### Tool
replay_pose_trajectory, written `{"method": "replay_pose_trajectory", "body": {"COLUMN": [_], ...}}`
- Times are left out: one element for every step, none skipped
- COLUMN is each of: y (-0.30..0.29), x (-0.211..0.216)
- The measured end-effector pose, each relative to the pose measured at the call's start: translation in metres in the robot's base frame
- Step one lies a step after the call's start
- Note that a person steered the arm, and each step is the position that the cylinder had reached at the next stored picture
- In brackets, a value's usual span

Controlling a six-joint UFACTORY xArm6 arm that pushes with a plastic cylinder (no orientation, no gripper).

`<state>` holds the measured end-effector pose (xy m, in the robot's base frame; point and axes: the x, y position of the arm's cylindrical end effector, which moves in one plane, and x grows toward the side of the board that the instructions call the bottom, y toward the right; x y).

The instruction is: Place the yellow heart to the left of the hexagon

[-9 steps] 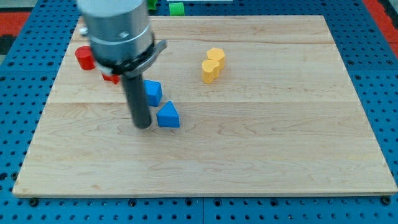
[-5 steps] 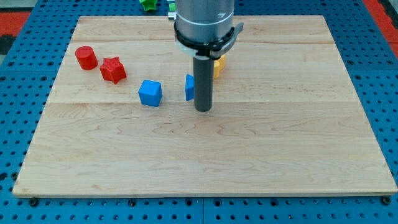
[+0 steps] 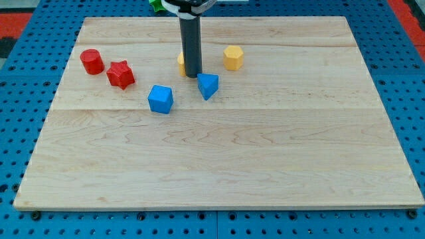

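The yellow hexagon point(image 3: 233, 58) sits on the wooden board point(image 3: 219, 166) right of centre, near the view's top. The yellow heart point(image 3: 180, 63) lies to its left and is mostly hidden behind my rod; only its left edge shows. My tip point(image 3: 193, 74) rests on the board right at the heart, on its right side. The tip stands just up and left of the blue triangle block point(image 3: 208, 85).
A blue cube point(image 3: 160, 99) lies left of the blue triangle. A red star point(image 3: 120, 74) and a red cylinder point(image 3: 91, 61) sit at the view's left. A green block point(image 3: 156, 4) lies off the board at the view's top.
My tip has moved up and left from beside the blue triangle to the yellow heart. The heart now lies apart from the hexagon, to its left. The blue triangle shifted slightly.
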<state>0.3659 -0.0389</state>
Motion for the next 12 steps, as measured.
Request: {"method": "replay_pose_trajectory", "body": {"y": [0.006,0.010,0.004,0.010,0.004,-0.006,-0.004,-0.004,-0.004,-0.004,-0.026,-0.061], "x": [0.038,0.039,0.034,0.032,0.024,0.013,-0.018,-0.019,-0.019,-0.017,-0.017,0.011]}}
